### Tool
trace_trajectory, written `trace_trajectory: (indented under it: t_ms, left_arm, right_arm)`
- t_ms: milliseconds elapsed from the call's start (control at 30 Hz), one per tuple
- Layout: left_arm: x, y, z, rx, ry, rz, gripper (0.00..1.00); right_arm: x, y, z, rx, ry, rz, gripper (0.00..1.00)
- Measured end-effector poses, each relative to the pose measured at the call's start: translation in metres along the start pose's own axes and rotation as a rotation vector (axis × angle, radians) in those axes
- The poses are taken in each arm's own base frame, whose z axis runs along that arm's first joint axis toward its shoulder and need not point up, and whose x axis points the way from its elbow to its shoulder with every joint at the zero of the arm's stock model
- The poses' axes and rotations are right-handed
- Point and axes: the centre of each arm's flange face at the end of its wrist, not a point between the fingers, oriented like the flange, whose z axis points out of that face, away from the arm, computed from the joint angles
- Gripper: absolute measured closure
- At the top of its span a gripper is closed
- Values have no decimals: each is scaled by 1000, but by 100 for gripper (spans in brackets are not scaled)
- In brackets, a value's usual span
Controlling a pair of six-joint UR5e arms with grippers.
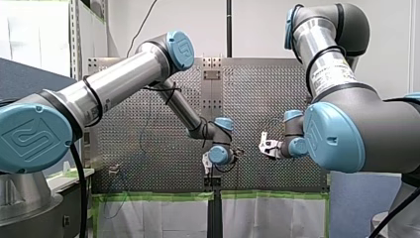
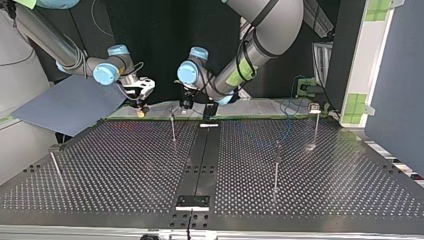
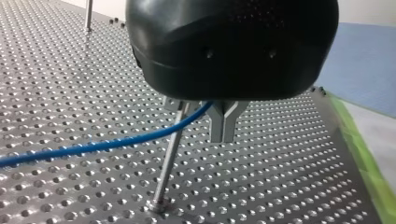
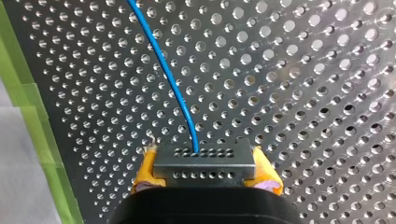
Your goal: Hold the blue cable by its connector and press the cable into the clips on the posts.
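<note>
Our right gripper pinches the connector between yellow pads, so the cable leaves it straight ahead over the table and we can steer it from the end. Our left gripper hangs just over a post. Its tips look pressed together, with the cable caught in the fork above them, likely to guide it onto that post's top. We can't tell if it's clipped.

Both grippers sit upper centre in the top view, near the table's far edge. Tape lies just beside the right gripper, so there's little room that way. Other posts stand well apart at right and lower left, with open plate between them.
</note>
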Motion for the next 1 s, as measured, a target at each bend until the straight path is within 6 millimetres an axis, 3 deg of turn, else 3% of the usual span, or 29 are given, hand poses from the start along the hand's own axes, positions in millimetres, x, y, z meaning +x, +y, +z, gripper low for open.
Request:
trace_trajectory:
  t_ms: [333, 1000]
  left_arm:
    - [-18, -2, 14, -2, -25, -13, 100]
    - [-21, 3, 18, -11, -30, 1, 100]
  right_arm:
    - [6, 3, 4, -10, 16, -10, 100]
    - [7, 8, 5, -42, 29, -21, 100]
